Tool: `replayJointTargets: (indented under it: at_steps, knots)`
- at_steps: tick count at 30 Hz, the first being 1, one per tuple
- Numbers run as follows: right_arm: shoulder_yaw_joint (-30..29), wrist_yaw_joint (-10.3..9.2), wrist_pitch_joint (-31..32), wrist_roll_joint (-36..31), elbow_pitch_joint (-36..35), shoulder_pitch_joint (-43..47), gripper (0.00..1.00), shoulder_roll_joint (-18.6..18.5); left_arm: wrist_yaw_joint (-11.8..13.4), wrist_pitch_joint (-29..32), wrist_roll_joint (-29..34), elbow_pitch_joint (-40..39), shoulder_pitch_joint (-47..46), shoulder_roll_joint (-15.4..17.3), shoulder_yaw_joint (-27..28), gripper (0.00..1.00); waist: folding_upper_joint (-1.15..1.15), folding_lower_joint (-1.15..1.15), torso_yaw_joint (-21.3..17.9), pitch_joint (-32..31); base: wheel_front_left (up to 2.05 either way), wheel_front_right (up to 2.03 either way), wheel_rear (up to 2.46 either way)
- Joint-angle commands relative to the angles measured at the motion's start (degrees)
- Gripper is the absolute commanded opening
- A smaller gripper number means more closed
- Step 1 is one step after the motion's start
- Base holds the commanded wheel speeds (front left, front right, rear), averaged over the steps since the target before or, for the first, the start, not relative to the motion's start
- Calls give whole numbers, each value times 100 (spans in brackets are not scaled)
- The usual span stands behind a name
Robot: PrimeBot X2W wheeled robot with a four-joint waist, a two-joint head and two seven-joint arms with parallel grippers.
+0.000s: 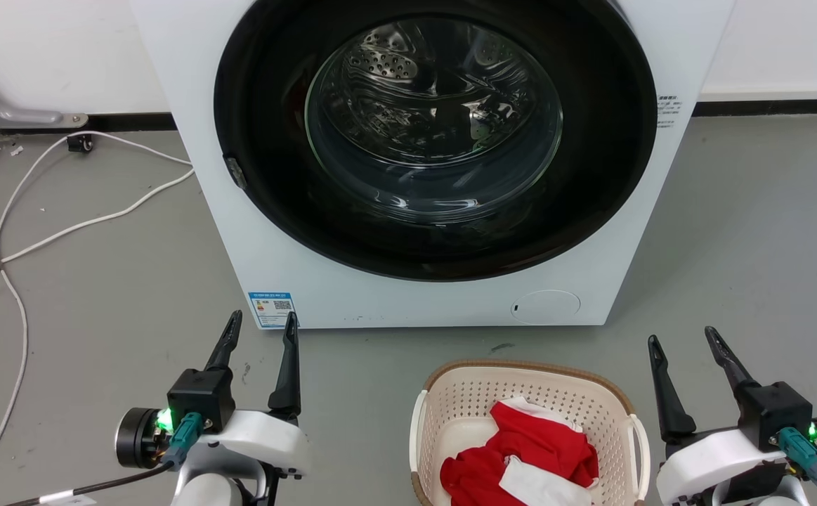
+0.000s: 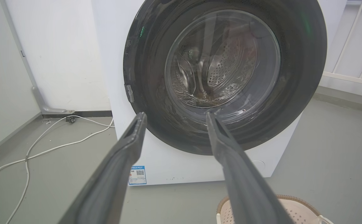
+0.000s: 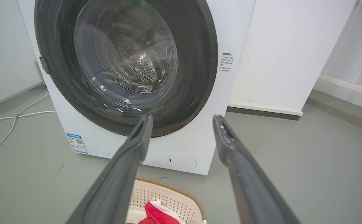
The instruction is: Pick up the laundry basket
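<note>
Laundry basket [image 1: 471, 404] sits on the floor [image 1: 745, 267] just in front of the washing machine [image 1: 310, 281], nearer the right arm; its near end is cut off by the head view's lower edge, and red-and-white cloth [image 1: 541, 450] hides the bottom. Left tool [image 1: 263, 320] and right tool [image 1: 682, 336] are both spread, empty and apart from the basket. White cable [image 1: 64, 228] trails left of the machine, whose top is out of frame.

Laundry basket [image 1: 471, 404]: cream perforated plastic, brown woven-look rim, white loop handles at both sides. Upright on the grey floor [image 1: 731, 267], just before the washing machine [image 1: 380, 302], holding red-and-white cloth [image 1: 520, 450].
</note>
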Motion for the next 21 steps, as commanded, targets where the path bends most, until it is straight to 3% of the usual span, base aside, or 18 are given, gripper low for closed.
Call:
replayJointTargets:
  at_steps: [1, 10, 21]
  knots:
    - [-18, -2, 14, 29, 8, 39, 100, 19, 17, -42, -24, 14, -6, -1, -4, 100, 0, 0, 3, 10, 0, 0, 0]
    - [-229, -2, 100, 58, 225, -140, 100, 20, -60, -29, -127, 306, -195, -1, -252, 100, 0, 0, -46, 419, 0, 0, 0]
    - [-665, -2, -30, 65, 1064, -911, 100, 17, -57, -29, -356, 966, -1073, 0, -798, 100, 0, 0, -174, 1757, 0, 0, 0]
